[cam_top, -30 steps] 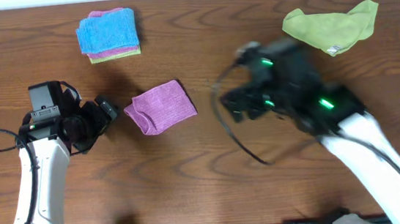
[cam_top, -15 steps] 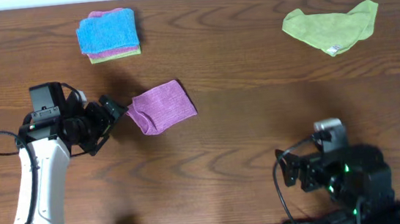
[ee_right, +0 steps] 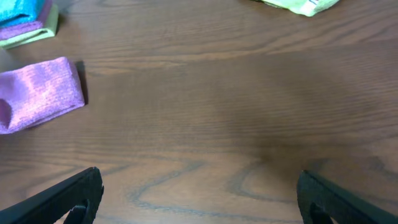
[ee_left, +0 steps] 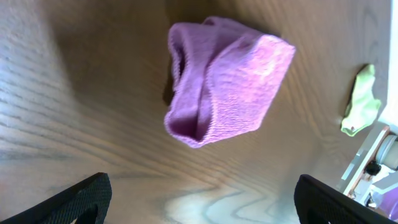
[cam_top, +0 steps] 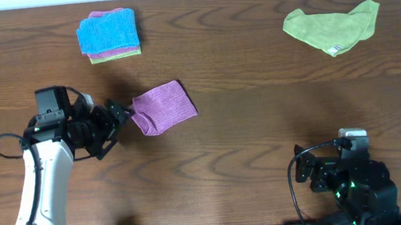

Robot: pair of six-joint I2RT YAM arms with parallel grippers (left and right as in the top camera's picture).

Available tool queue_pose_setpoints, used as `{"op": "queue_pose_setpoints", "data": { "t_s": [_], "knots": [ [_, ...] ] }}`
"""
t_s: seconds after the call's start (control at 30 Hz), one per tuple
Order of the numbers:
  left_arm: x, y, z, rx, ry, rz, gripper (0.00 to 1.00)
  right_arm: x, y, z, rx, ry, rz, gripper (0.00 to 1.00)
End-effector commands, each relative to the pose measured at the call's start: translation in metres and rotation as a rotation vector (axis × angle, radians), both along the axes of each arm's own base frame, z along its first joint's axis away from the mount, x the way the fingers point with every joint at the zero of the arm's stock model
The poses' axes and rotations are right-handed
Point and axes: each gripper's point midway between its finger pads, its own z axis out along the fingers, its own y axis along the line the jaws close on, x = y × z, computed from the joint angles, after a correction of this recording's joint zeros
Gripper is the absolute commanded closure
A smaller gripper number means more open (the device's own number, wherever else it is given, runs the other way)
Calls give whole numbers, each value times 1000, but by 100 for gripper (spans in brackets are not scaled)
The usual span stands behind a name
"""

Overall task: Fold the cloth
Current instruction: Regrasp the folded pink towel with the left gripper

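The purple cloth (cam_top: 162,108) lies folded into a small thick square on the wooden table, left of centre. It also shows in the left wrist view (ee_left: 224,87), with loose rolled edges on its left side, and in the right wrist view (ee_right: 38,93) at the left edge. My left gripper (cam_top: 119,113) is open and empty, its tips just left of the cloth. In the left wrist view the gripper (ee_left: 202,200) has its fingers wide apart over bare wood. My right gripper (cam_top: 308,176) is open and empty at the front right, far from the cloth; in its wrist view it (ee_right: 199,193) is over bare wood.
A stack of folded cloths with a bright blue one on top (cam_top: 107,33) sits at the back left. A lime-green cloth (cam_top: 332,26) lies crumpled at the back right. The table's front edge runs under the right arm's base.
The right arm pulled back from the table's middle to the front right. The left gripper moved right, up to the purple cloth's left edge.
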Motion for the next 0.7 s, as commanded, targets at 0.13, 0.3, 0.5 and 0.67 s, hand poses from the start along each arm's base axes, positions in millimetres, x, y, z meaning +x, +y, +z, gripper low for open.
{"op": "queue_pose_setpoints", "data": {
  "t_s": [0.13, 0.3, 0.5, 0.67],
  "knots": [
    [-7, -9, -27, -87, 24, 82, 5, -2, -8, -7, -11, 21, -44, 1],
    [-7, -10, -45, -129, 23, 162, 5, -3, -8, -8, -13, 28, -44, 1],
    [-10, -13, -62, -180, 14, 236, 5, -3, -8, -8, -13, 28, -44, 1],
    [-7, -18, -68, -158, -4, 237, 5, -3, -8, -8, -12, 28, -44, 1]
  ]
}}
